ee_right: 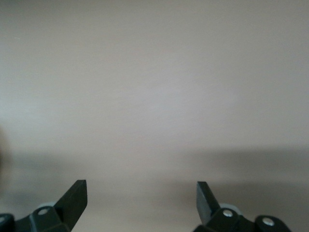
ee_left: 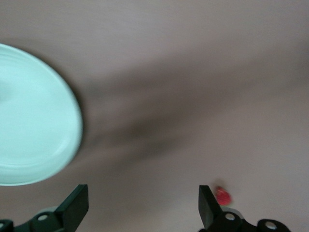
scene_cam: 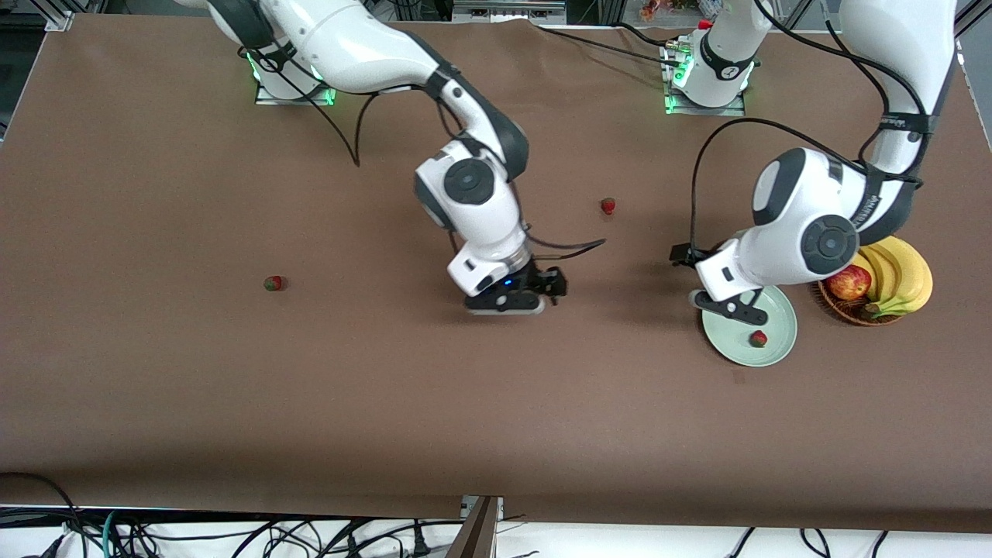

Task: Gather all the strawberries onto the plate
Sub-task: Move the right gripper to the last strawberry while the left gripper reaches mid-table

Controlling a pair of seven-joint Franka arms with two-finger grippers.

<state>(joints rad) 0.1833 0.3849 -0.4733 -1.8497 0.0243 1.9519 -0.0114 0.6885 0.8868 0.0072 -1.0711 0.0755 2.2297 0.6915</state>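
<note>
- The plate (scene_cam: pixel 775 353) sits on the brown tabletop (scene_cam: pixel 232 387) toward the left arm's end, just beside a wicker basket (scene_cam: pixel 845 310) that holds an apple (scene_cam: pixel 849 283) and a bunch of bananas (scene_cam: pixel 903 275).
- One strawberry (scene_cam: pixel 758 338) lies in the plate, in the part nearer the front camera.
- A second strawberry (scene_cam: pixel 608 205) lies on the bare tabletop between the two arms, farther from the front camera than the plate and well apart from it.
- A third strawberry (scene_cam: pixel 273 284) lies alone on the tabletop toward the right arm's end, well apart from everything else.
- The left hand (scene_cam: pixel 732 306) hangs over the plate's rim on the side toward the right arm; the left wrist view shows its fingers (ee_left: pixel 75 205) spread wide with nothing between them, the plate's edge (ee_left: pixel 58 145) to one side and a red strawberry (ee_left: pixel 223 195) on the cloth.
- The right hand (scene_cam: pixel 535 294) is high over bare tabletop near the middle of the table; the right wrist view shows its fingers (ee_right: pixel 72 198) spread apart and empty, with only brown cloth (ee_right: pixel 154 96) ahead.
</note>
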